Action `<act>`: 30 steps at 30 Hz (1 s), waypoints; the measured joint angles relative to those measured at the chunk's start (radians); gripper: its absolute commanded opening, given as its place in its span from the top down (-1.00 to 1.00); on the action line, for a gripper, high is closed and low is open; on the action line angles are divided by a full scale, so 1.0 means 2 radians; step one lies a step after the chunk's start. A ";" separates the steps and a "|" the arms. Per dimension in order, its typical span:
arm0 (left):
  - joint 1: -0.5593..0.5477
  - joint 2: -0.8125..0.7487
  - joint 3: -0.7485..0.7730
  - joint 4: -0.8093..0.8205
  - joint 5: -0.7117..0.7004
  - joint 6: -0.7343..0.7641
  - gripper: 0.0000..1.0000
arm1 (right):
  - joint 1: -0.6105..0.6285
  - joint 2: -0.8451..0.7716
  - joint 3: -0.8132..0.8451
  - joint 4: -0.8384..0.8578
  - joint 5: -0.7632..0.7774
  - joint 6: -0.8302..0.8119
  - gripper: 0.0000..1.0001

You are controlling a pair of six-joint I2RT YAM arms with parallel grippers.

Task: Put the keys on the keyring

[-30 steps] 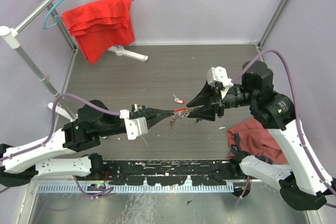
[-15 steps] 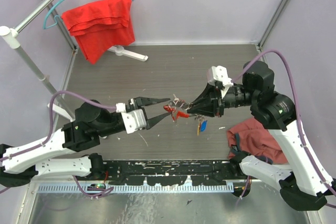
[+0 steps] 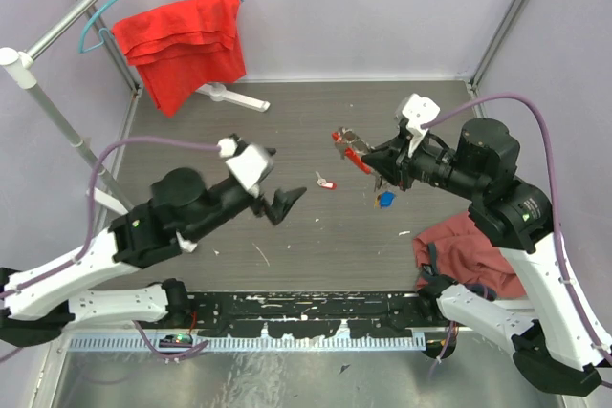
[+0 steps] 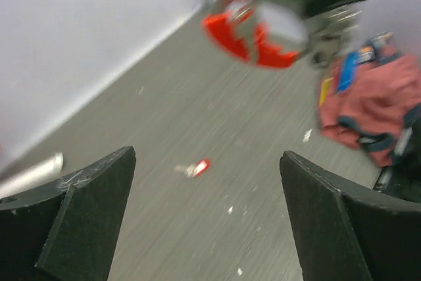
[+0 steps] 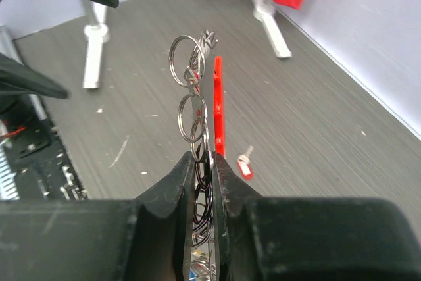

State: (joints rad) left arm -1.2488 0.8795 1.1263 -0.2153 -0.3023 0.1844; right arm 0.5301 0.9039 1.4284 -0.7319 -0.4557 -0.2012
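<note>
My right gripper [image 3: 371, 161] [image 5: 204, 159] is shut on the keyring [image 5: 191, 97], a chain of silver rings standing up between its pads with a flat red tag [image 5: 218, 106] [image 3: 352, 148] beside them. A blue-tagged key [image 3: 385, 200] dangles below that gripper. One loose key with a red tag [image 3: 326, 181] [image 4: 196, 168] [image 5: 245, 162] lies on the grey table. My left gripper [image 3: 279, 200] [image 4: 207, 222] is open and holds nothing; it hovers left of the loose key, apart from the bunch, which shows blurred at the top of the left wrist view.
A red cloth [image 3: 182, 45] hangs on a blue hanger at the back left, with the white foot of its stand [image 3: 234, 96] on the table. A dark red cloth [image 3: 469, 246] [image 4: 368, 110] lies at the right near my right arm's base.
My left gripper has opened, let go of the bunch and drawn back to the left. My right gripper has carried the keyring and keys toward the back right.
</note>
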 measured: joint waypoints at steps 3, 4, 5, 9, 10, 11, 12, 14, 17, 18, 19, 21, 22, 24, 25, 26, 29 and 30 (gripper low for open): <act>0.095 0.062 0.037 -0.074 0.030 -0.074 -0.96 | 0.000 0.005 0.000 -0.001 0.048 0.010 0.88; 0.142 0.088 0.051 -0.102 0.051 -0.101 -0.96 | 0.000 0.010 0.000 -0.002 0.063 0.013 0.89; 0.186 0.114 0.066 -0.127 0.064 -0.125 -0.96 | 0.000 0.014 0.000 -0.002 0.074 0.014 0.89; 0.294 0.246 0.142 -0.266 0.094 -0.215 -0.96 | 0.000 0.026 -0.001 -0.003 0.097 0.023 0.95; 0.299 0.265 0.151 -0.291 0.096 -0.231 -0.96 | 0.000 0.026 -0.002 -0.003 0.099 0.024 0.95; 0.300 0.276 0.154 -0.310 0.100 -0.245 -0.96 | 0.000 0.026 -0.003 -0.004 0.101 0.025 0.96; 0.300 0.279 0.154 -0.329 0.103 -0.260 -0.96 | 0.000 0.026 -0.004 -0.004 0.102 0.026 0.96; 0.297 0.270 0.152 -0.349 0.108 -0.284 -0.96 | 0.000 0.026 -0.006 -0.003 0.104 0.028 0.96; 0.296 0.236 0.139 -0.350 0.108 -0.306 -0.96 | 0.000 0.026 -0.010 -0.003 0.104 0.031 0.96; 0.296 0.230 0.139 -0.354 0.107 -0.308 -0.96 | 0.000 0.026 -0.011 -0.003 0.104 0.031 0.96; 0.296 0.227 0.144 -0.365 0.105 -0.308 -0.96 | 0.000 0.026 -0.012 -0.003 0.104 0.033 0.96; 0.296 0.241 0.175 -0.406 0.093 -0.303 -0.96 | 0.000 0.026 -0.015 -0.003 0.104 0.034 0.97; 0.296 0.252 0.190 -0.421 0.089 -0.300 -0.96 | 0.000 0.026 -0.017 -0.003 0.104 0.035 0.97; 0.296 0.284 0.230 -0.453 0.076 -0.292 -0.96 | 0.000 0.026 -0.020 -0.003 0.104 0.036 0.97; 0.296 0.297 0.243 -0.464 0.073 -0.292 -0.96 | 0.000 0.026 -0.022 -0.003 0.104 0.037 0.97; 0.296 0.306 0.252 -0.472 0.073 -0.291 -0.96 | 0.000 0.026 -0.023 -0.003 0.104 0.037 0.97; 0.296 0.307 0.243 -0.463 0.084 -0.294 -0.96 | 0.000 0.026 -0.027 -0.003 0.104 0.038 0.98; 0.296 0.291 0.217 -0.435 0.093 -0.295 -0.96 | 0.000 0.027 -0.028 -0.003 0.104 0.038 0.98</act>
State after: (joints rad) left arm -0.6559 1.4620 1.5604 -1.0863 -0.1154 -0.4053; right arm 0.5301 0.9573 1.3720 -0.7376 -0.2481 -0.1246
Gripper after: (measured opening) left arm 0.982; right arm 0.187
